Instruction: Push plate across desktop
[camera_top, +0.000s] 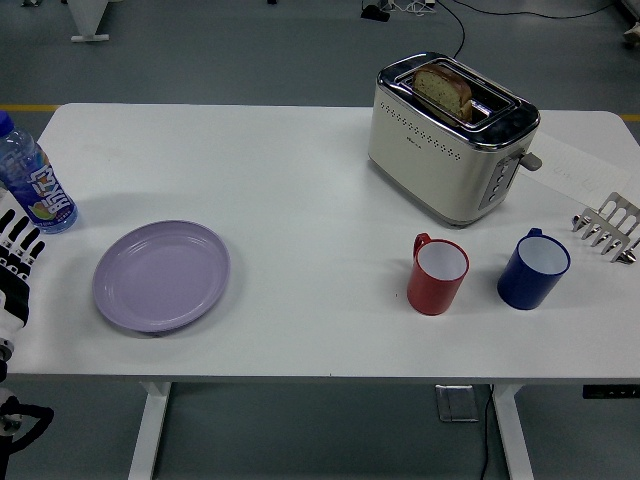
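- While the plate (162, 276) lies untouched on the left part of the table (320, 180), close to the near edge, the left hand (17, 262) sits at the picture's left border, just beside the plate's left rim but not on it. Its fingers (22, 240) look extended and relaxed, apart, holding nothing; the right hand is out of sight.
- A bottle (32, 180) stands just behind that hand, close to the table's left edge. As I judge it, a sloppy swing of the arm toward the plate could clip the bottle and tip it or roll it off.
- Since the plate is shallow with a low rim, the fingers may ride up over the rim instead of driving it, or press the near side down so the far side lifts.
- A push that lands off-centre would likely spin the plate or steer it toward the near edge, where it could slide off the table.
- Pushed rightward, the plate has clear table for a good stretch; well beyond stand a red cup (438, 273), a blue cup (534, 269) and, farther back, a toaster (450, 138) with bread (443, 90) in its slot. An overlong shove risks knocking the red cup first.
- A metal rack (608, 226) at the right edge looks well clear.
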